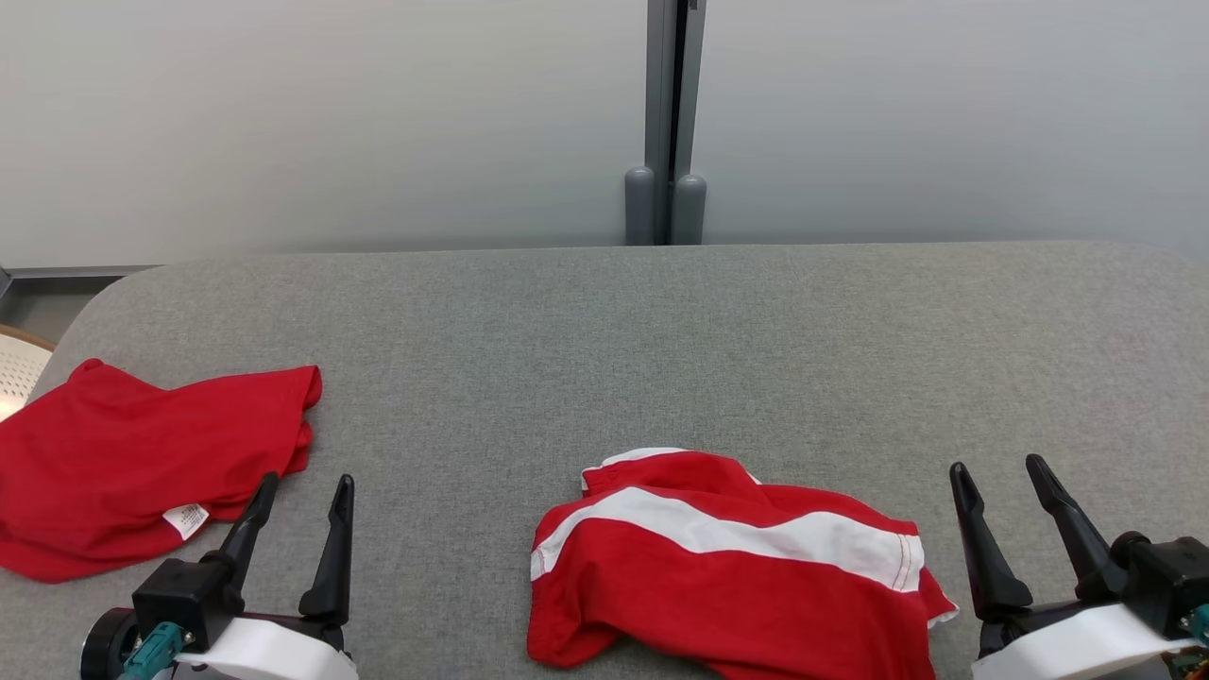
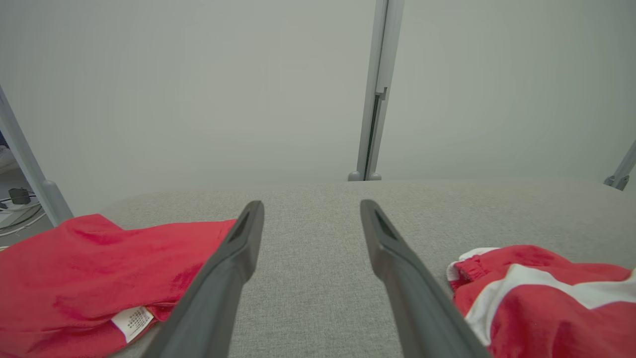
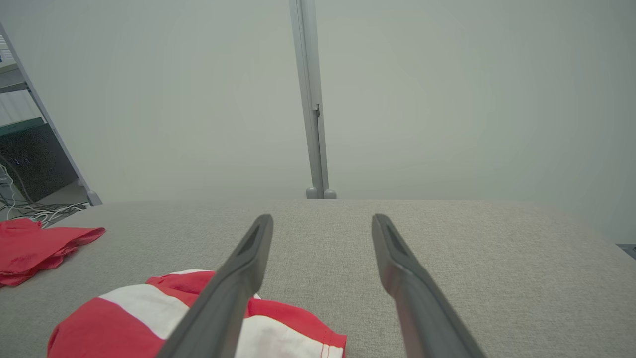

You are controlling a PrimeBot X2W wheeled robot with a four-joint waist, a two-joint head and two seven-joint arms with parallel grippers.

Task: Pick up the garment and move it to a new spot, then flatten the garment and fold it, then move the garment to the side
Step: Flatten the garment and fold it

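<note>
The garment [image 1: 727, 567], a red piece with a white band [image 1: 756, 534], lies crumpled on the grey table [image 1: 604, 331]. It is at the near edge and a little right of the middle, between your two grippers and closer to the right one. I judge it is light and very soft: it will sag when you lift it, and nothing in it can break. Its layers are bunched, so a pinch in the middle can catch several layers together. Better you take it at an edge that shows clearly, for example the hemmed end of the white band on the right side.

Now from left to right. At the left side of the table lies another red cloth [image 1: 142, 463], plain, with a small white label [image 1: 186, 519], well apart from the garment. Just beside its near right corner stands the left gripper [image 1: 308, 479], fingers spread wide and holding nothing; I cannot tell if its left finger brushes that cloth. At the right, the right gripper [image 1: 996, 464] has also its fingers wide apart and empty, near the garment's right end but not touching it.
</note>
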